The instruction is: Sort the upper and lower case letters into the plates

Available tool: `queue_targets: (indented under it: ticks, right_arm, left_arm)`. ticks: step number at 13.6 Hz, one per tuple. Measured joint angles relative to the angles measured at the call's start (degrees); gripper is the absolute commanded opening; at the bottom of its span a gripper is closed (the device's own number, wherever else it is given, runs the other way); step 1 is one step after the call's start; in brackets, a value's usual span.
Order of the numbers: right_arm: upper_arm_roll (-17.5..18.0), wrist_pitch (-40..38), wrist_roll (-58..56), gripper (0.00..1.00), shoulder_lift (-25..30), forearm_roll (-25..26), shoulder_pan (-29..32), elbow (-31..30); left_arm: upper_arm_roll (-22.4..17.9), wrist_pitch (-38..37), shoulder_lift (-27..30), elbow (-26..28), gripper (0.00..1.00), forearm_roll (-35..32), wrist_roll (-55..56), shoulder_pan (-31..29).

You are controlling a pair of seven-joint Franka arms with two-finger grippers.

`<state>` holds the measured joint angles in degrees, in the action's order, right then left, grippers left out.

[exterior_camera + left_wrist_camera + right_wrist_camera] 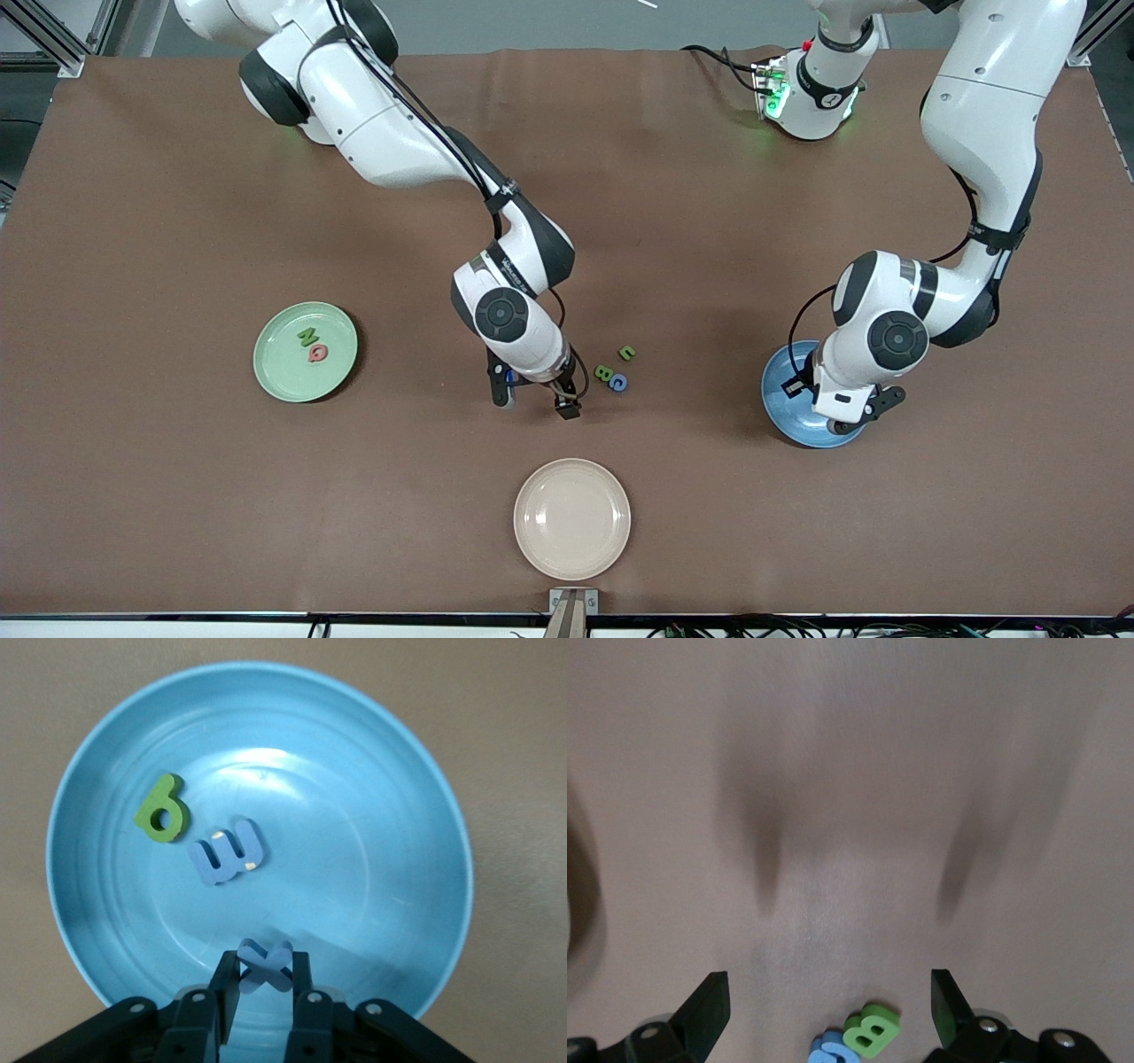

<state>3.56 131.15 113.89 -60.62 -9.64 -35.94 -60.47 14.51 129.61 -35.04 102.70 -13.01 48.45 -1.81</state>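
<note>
Brown table: left gripper point(264, 979) pinches flat blue x point(264, 964) over blue plate point(390, 797); right gripper point(831, 1010) spread.

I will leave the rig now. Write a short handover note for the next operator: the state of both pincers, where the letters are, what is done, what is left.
Left pincer: over the blue plate, fingers beside a blue x; whether they still grip it I cannot tell.
Right pincer: open, low over the table next to the loose letters.
Done: green N and pink Q lie in the mint plate. Green b and blue w lie in the blue plate.
Left: green B, blue letter and another green letter on the table between the plates.
The beige plate holds nothing.
</note>
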Motion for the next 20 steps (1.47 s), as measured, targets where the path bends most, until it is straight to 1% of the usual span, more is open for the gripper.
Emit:
queue_targets:
  ticks: [3, 6, 7, 8, 9, 11, 12, 13, 14, 15, 16, 17, 18, 19, 20]
  right_arm:
    - [2.0, 2.9, 4.2, 1.0, -2.7, -0.3, 0.2, 1.1]
    - [4.0, 4.9, 6.2, 1.0, -3.9, -0.3, 0.4, 1.7]
    - [4.4, 5.0, 6.4, 0.98, -3.9, -0.3, 0.3, 1.9]
    - [4.6, 5.0, 6.5, 0.93, -3.9, -0.3, 0.1, 2.0]
    - [4.7, 5.0, 6.5, 0.89, -3.9, -0.3, -0.1, 2.1]
    - [4.8, 5.0, 6.5, 0.85, -4.0, -0.3, -0.8, 2.2]
    - [4.8, 5.0, 6.5, 0.83, -4.0, -0.3, -1.0, 2.2]
    - [4.8, 4.9, 6.5, 0.79, -4.0, -0.3, -1.2, 2.2]
    - [4.8, 4.9, 6.5, 0.74, -4.1, -0.3, -1.2, 2.2]
    - [4.8, 4.9, 6.3, 0.65, -4.2, -0.2, -1.3, 2.2]
    - [4.8, 5.0, 6.2, 0.53, -4.2, -0.2, -1.3, 2.2]
    - [4.7, 5.0, 6.2, 0.37, -4.2, -0.2, -1.3, 2.2]
    - [4.7, 5.1, 6.1, 0.18, -4.2, -0.2, -1.3, 2.2]
    - [4.7, 5.1, 6.0, 0.04, -4.2, -0.1, -1.3, 2.4]
    - [4.7, 5.1, 6.0, 0.01, -4.2, -0.1, -1.3, 2.4]
  left_arm:
    - [0.8, -0.2, 0.1, -0.1, 1.0, 0.0, 2.6, 0.2]
    - [4.6, -1.1, 0.7, -0.5, 1.0, 0.0, 9.0, 0.8]
    - [6.4, -1.2, 0.8, -0.7, 1.0, 0.0, 12.0, 1.3]
    - [7.8, -1.2, 0.8, -1.1, 0.99, 0.0, 15.7, 2.4]
    - [8.5, -1.2, 0.8, -1.6, 0.98, 0.0, 19.6, 4.1]
    - [8.6, -1.2, 0.7, -2.2, 0.95, 0.0, 25.6, 7.9]
    - [8.6, -1.2, 0.3, -2.4, 0.95, 0.0, 27.8, 9.2]
    - [8.6, -1.1, -0.3, -2.5, 0.93, 0.3, 29.2, 9.9]
    - [8.6, -0.5, -1.2, -2.5, 0.91, 0.9, 29.9, 10.4]
    - [8.6, 0.7, -2.3, -2.6, 0.9, 1.6, 30.6, 10.9]
    - [8.6, 2.0, -3.3, -2.6, 0.89, 2.0, 31.8, 11.4]
    - [8.6, 3.3, -4.1, -2.8, 0.88, 2.1, 33.2, 11.9]
    - [8.6, 4.0, -4.8, -3.0, 0.88, 2.2, 34.2, 12.3]
    - [8.6, 4.4, -5.1, -3.2, 0.88, 2.2, 34.7, 12.6]
    - [8.6, 4.9, -5.3, -3.3, 0.88, 2.2, 35.0, 12.9]
